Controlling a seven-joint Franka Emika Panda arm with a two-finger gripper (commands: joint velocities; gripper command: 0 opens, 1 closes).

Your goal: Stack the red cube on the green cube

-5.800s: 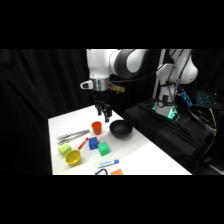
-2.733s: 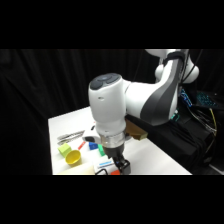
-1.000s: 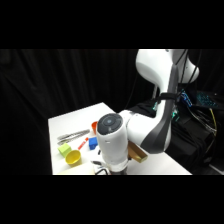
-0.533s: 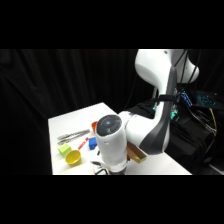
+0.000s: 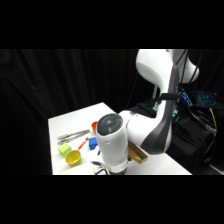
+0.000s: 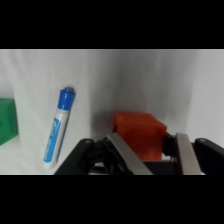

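Little shift across the last second: parked low at the table's [image 5: 62, 122] near edge after dropping from high over the middle. Straddles the red cube [image 6: 137, 131] with the gripper [image 6: 145, 136], jaws closed on it, one finger [image 6: 125, 156] at the cube's left face, the other finger on the other side. Sits on the table, now clamped. Means descent looks finished; lift judged next. Green cube [image 6: 7, 120] waiting well left, beyond a blue-capped marker [image 6: 58, 129].

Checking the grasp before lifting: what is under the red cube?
The red cube rests on the bare white table, between the gripper fingers. Its underside is hidden.
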